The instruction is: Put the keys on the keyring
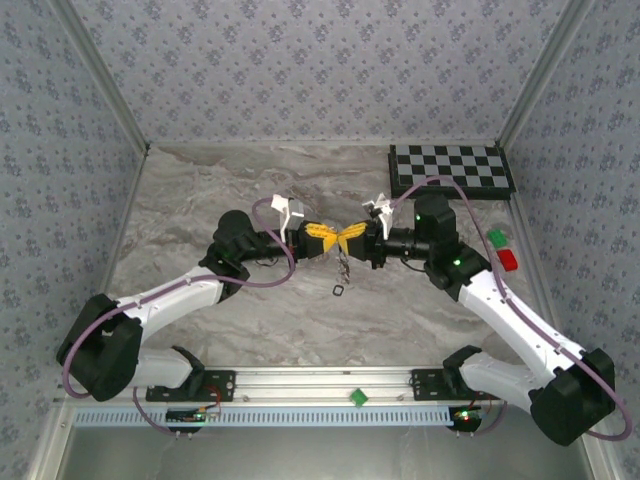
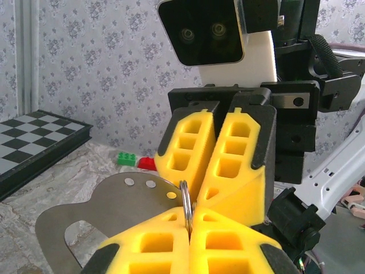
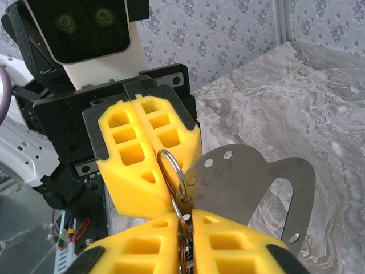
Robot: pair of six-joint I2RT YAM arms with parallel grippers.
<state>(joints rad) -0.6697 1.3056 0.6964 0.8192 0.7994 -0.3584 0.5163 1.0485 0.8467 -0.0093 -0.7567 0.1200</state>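
Observation:
Over the middle of the table my left gripper point(image 1: 325, 238) and right gripper point(image 1: 350, 236) meet tip to tip. Between them is the keyring point(image 2: 184, 197), a silver split ring. In the left wrist view my left gripper point(image 2: 190, 214) is shut on the ring's lower part. From the right wrist camera the keyring point(image 3: 177, 172) runs down into the narrow gap of my right gripper point(image 3: 187, 214), whose fingers press on it. A flat grey metal tag point(image 3: 245, 182) with small holes hangs on the ring. A dark cluster point(image 1: 343, 265), probably keys, dangles under the grippers. One small dark square loop point(image 1: 338, 291) lies on the table below.
A folded chessboard point(image 1: 450, 170) lies at the back right. A green brick point(image 1: 496, 238) and a red brick point(image 1: 507, 259) sit near the right wall. Patterned walls close in the table on three sides.

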